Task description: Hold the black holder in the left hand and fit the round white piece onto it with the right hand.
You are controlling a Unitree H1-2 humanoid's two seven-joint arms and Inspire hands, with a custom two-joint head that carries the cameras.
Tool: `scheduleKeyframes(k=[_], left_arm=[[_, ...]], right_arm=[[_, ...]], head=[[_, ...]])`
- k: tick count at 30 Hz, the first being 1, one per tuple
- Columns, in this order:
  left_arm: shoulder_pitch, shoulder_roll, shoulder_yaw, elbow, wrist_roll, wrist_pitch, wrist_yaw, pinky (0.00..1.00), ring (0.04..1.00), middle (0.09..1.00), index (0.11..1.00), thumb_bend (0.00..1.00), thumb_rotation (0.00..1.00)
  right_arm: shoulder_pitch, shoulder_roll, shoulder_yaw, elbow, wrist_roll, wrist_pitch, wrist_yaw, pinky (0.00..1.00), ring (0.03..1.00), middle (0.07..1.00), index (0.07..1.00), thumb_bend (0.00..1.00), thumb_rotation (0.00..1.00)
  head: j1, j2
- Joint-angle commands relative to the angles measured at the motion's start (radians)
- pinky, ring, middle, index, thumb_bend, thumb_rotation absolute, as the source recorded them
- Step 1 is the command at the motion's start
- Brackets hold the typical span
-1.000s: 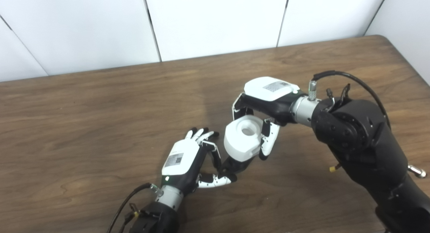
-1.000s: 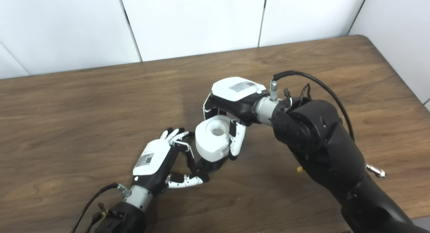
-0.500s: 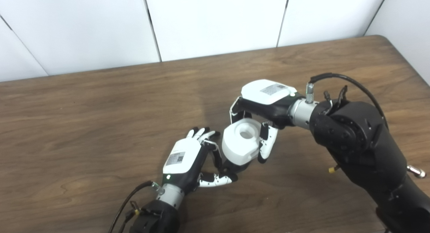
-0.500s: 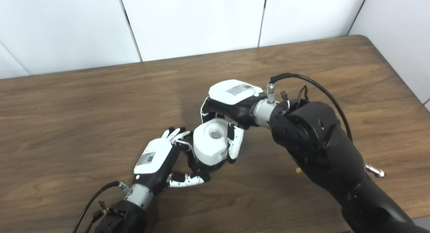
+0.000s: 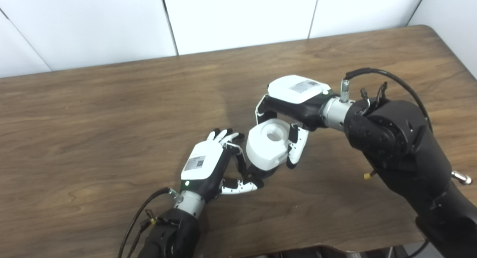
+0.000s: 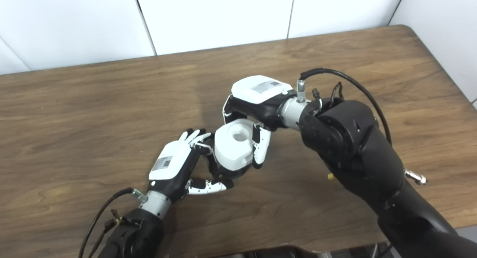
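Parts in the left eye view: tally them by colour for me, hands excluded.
White: 1, the round white piece, gripped by the right hand.
Black: 1, the black holder, mostly hidden beneath it, in the left hand.
Total: 2.

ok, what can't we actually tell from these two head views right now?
- Black holder: mostly hidden in both views under the round white piece and inside the left hand.
- Whether the piece is seated: joint hidden by the piece.
- Right hand far-side finger contact: blocked by the piece.
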Motion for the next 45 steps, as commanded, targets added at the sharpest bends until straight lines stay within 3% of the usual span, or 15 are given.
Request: scheduleKeyframes(k=[1,8,30,39,41,44,45], left_arm=[[-0.002,-0.01,-0.023,0.004,0.017,0.005,-0.04,1.0,0.949,0.872,0.489,0.51,0.06],[-0.001,-0.011,-0.023,0.0,0.015,0.005,-0.041,1.0,0.948,0.871,0.489,0.51,0.06],[-0.002,-0.019,-0.028,-0.004,0.026,0.012,-0.044,1.0,0.948,0.87,0.489,0.51,0.06],[-0.004,-0.022,-0.03,-0.006,0.03,0.016,-0.049,1.0,0.949,0.871,0.489,0.51,0.06],[-0.005,-0.023,-0.03,-0.003,0.029,0.015,-0.047,1.0,0.947,0.869,0.489,0.51,0.06],[-0.006,-0.025,-0.03,0.0,0.03,0.017,-0.049,1.0,0.948,0.87,0.489,0.51,0.06],[-0.006,-0.026,-0.03,0.0,0.029,0.018,-0.049,1.0,0.95,0.871,0.489,0.51,0.06]], right_arm=[[0.006,-0.002,0.012,-0.012,-0.008,0.001,0.105,0.99,0.614,0.463,0.505,0.53,0.01],[0.014,-0.005,0.026,-0.013,-0.016,0.002,0.105,1.0,0.658,0.466,0.505,0.53,0.01],[0.023,-0.008,0.088,-0.022,-0.041,-0.001,0.106,1.0,0.675,0.478,0.494,0.53,0.01],[0.025,-0.015,0.108,-0.032,-0.076,-0.034,0.103,1.0,0.709,0.478,0.5,0.53,0.01],[0.022,-0.019,0.116,-0.038,-0.085,-0.036,0.105,0.99,0.729,0.548,0.494,0.52,0.13],[0.02,-0.022,0.118,-0.045,-0.09,-0.039,0.105,0.98,0.758,0.61,0.494,0.52,0.16],[0.019,-0.024,0.118,-0.045,-0.089,-0.039,0.105,0.97,0.768,0.635,0.568,0.73,0.3]], head=[[-0.002,0.003],[-0.003,0.008],[0.0,0.013],[-0.001,0.014],[0.001,0.012],[0.002,0.011],[0.002,0.011]])
